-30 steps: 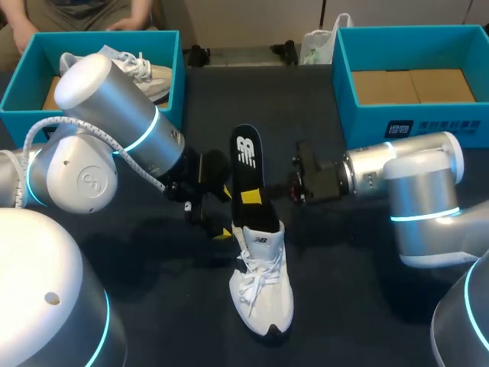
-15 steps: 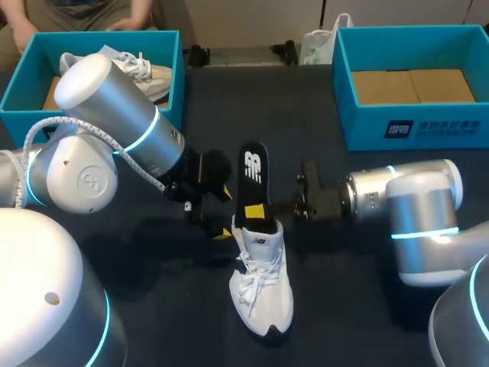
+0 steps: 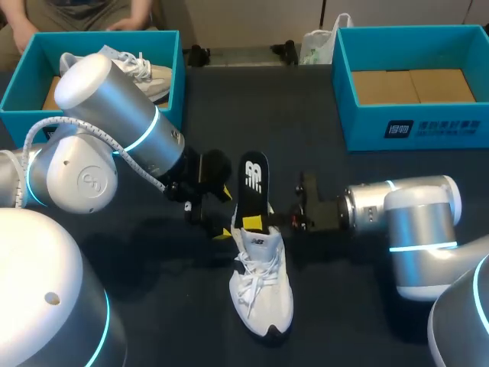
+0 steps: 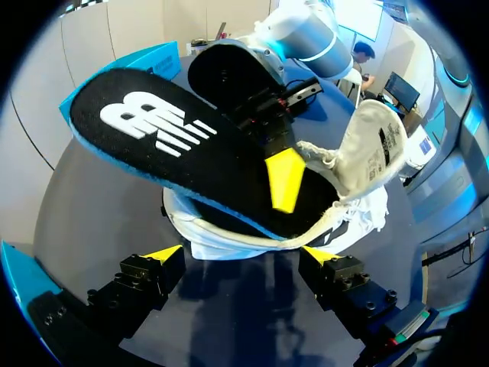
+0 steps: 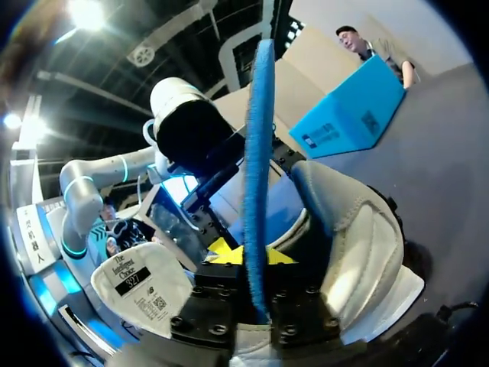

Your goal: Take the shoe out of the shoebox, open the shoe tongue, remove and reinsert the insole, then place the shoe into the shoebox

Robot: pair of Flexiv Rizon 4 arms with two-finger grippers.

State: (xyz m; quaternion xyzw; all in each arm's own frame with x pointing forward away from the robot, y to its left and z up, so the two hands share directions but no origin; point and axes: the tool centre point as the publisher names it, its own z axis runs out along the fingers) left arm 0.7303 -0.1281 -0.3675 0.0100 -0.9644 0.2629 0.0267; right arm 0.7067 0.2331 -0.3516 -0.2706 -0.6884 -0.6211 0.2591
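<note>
Head view has the white sneaker (image 3: 262, 290) standing on its sole on the dark counter (image 3: 153, 306), toe toward the robot and well apart from the empty teal shoebox (image 3: 428, 126). Its black insole (image 3: 254, 180) rises steeply out of the collar with its front end down inside, so I judge the insole step is in hand. The right gripper (image 3: 256, 222) has its fingers clamped across the insole's two faces just above the collar, a low hold suited to steering it. The left gripper (image 3: 224, 214) waits at the heel with fingers apart, flanking it without clamping, probably to stop the shoe sliding.
</note>
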